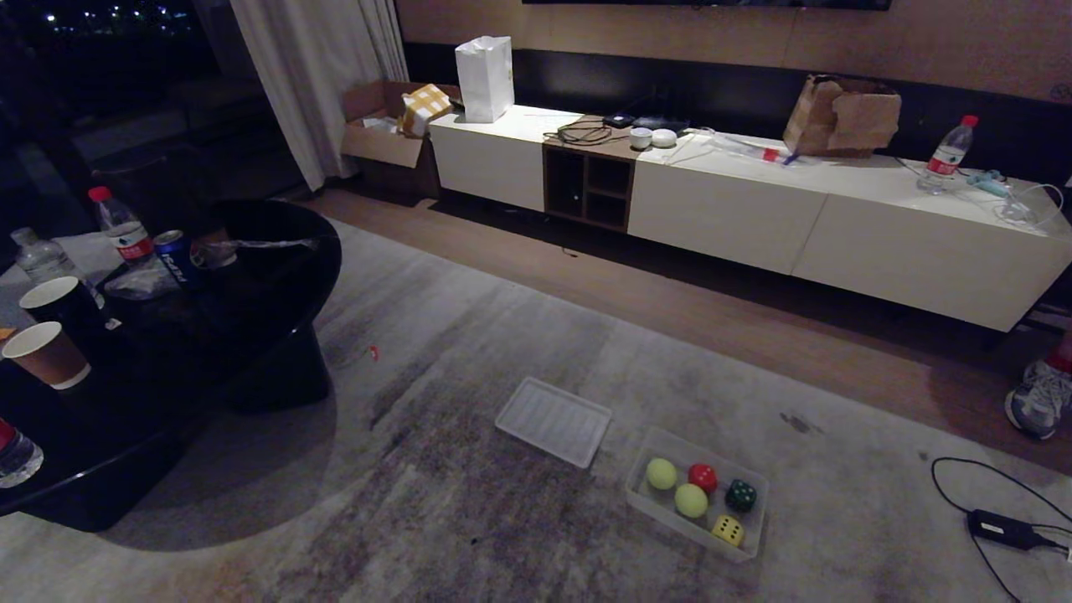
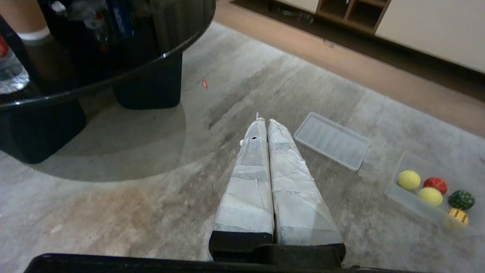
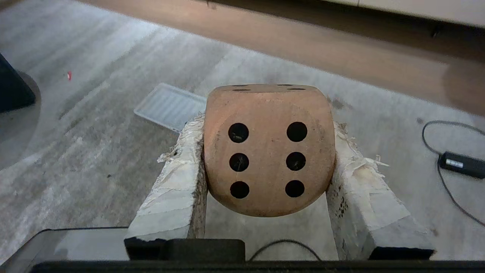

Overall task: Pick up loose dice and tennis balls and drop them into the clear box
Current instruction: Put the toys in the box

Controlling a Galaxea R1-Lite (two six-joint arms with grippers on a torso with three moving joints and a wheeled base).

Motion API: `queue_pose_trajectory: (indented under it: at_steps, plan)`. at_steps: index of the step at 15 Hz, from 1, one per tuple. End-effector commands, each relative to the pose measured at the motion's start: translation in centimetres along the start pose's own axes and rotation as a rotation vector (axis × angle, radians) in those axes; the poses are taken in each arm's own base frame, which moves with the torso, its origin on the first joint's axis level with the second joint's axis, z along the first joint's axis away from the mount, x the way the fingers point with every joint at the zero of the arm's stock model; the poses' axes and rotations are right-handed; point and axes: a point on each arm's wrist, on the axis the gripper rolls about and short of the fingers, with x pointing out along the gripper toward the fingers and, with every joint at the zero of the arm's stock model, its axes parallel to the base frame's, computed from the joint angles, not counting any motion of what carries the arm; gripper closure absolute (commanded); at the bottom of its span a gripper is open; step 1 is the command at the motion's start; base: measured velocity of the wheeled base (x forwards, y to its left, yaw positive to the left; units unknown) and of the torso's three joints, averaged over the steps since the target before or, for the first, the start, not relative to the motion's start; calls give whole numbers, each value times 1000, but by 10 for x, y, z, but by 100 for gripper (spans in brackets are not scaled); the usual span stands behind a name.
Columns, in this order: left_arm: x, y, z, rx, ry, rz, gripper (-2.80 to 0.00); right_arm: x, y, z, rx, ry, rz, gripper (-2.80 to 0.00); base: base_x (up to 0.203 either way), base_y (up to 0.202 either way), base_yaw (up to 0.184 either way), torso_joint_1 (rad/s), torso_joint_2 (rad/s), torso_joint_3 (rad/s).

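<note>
Holding the tan wooden die (image 3: pixel 269 151) between its two taped fingers (image 3: pixel 174 197), the right gripper (image 3: pixel 265 167) was raised above the grey carpet (image 1: pixel 435 502), with the six-pip face turned toward the wrist camera. The left gripper (image 2: pixel 265 125) hung idle over the carpet, its fingers pressed together and empty.

The clear box (image 1: pixel 758 511) stood on the carpet near the flat ribbed lid (image 1: pixel 553 419). Inside it lay two tennis balls (image 1: pixel 662 473), the red die (image 1: pixel 703 477), the dark green die (image 1: pixel 740 495) and the yellow die (image 1: pixel 727 529). So the wooden die seemed to be the last loose piece.

Neither arm showed in the head view, and the box was not visible in the right wrist view, so I judged the gripper was not yet above the box. If the fingers let go too early, the rounded die could land on the carpet and roll away. The box was also quite full; a drop from too high could bounce off the balls and jump over the low wall. The worn tape on the fingers might let the smooth wood slip.
</note>
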Motion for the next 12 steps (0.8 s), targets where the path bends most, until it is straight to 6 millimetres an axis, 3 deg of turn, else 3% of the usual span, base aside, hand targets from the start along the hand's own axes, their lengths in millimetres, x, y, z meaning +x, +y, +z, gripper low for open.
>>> queue_pose_trajectory:
  at_steps: [1, 12]
  plan:
    - [0, 0, 0, 0, 2, 1, 0, 0, 0, 0, 2, 1, 0, 0, 0, 0, 0, 6, 2, -189]
    - [0, 0, 0, 1, 2, 2, 0, 0, 0, 0, 2, 1, 0, 0, 0, 0, 0, 2, 1, -199]
